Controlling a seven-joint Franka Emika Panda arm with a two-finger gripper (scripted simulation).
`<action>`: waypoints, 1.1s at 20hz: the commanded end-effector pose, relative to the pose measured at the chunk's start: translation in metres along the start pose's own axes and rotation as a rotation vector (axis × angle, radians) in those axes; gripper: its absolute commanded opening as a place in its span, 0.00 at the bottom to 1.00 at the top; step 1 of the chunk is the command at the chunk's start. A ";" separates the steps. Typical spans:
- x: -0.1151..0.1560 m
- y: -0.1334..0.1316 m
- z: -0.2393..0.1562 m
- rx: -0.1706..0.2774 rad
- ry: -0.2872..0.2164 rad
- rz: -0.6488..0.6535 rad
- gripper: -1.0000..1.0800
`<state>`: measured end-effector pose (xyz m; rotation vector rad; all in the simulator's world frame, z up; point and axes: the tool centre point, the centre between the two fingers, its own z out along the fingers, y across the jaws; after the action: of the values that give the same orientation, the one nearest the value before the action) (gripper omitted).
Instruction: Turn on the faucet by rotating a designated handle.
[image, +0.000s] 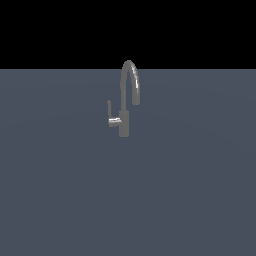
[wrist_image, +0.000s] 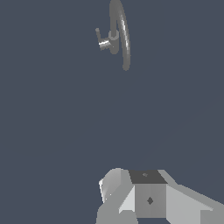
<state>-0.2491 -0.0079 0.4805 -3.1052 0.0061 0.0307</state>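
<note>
A small grey faucet (image: 124, 120) with a tall arched spout (image: 131, 75) stands alone on the flat grey-blue surface. Its handle (image: 109, 108) is a thin lever standing upright at the end of a short stub on the exterior view's left of the body. The wrist view looks down on the faucet (wrist_image: 119, 30) and its handle (wrist_image: 98, 35) from a distance. Only blocky grey and white parts of my gripper (wrist_image: 144, 192) show there, well apart from the faucet. I cannot make out how its fingers stand. Neither arm nor gripper appears in the exterior view.
The grey-blue surface (image: 60, 190) stretches around the faucet on all sides and ends at a black background (image: 50, 30) behind it. No other objects are in view.
</note>
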 end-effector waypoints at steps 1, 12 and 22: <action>0.000 0.000 0.000 0.000 0.000 0.000 0.00; -0.001 0.011 0.010 0.022 -0.038 -0.009 0.00; 0.002 0.005 -0.006 0.010 0.019 0.041 0.00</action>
<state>-0.2479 -0.0145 0.4819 -3.0924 0.0500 0.0246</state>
